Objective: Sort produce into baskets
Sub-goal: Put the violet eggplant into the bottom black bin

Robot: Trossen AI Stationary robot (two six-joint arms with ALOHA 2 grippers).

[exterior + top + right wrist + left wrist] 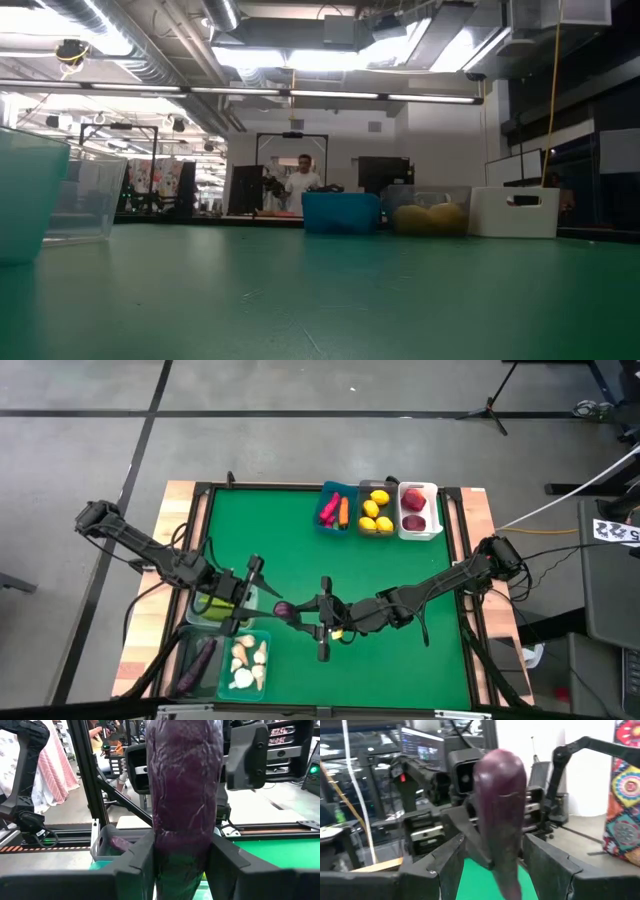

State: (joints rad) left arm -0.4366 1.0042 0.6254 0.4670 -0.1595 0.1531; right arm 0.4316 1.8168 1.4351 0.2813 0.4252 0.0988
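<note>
Both grippers sit mid-table toward the near edge, facing each other with one dark purple eggplant [285, 609] between them. It looks like a handover, held off the mat. Your right gripper [181, 865] has its fingers pinching the eggplant by its sides, so that's the firmer hold. Your left gripper [492, 855] has its fingers spread either side of the eggplant, and I can't tell if they're bearing on it yet.

Risks from here, as I judge them:
- Release the right before the left has closed properly and the eggplant drops to the green mat [300, 550] and rolls, prob. toward the near edge.
- It's smooth and tapered, so a grip near the tip could squeeze it out sideways.
- The arms are v. close, so any pull w/ both clamped could twist it loose or knock the fingers together.

The target seems to be the dark clear bin [197, 663] at the near-left corner, already holding an eggplant. The teal bin [262, 642] w/ garlic [246, 660] is right beside it, so a sloppy drop lands in the wrong one.
</note>
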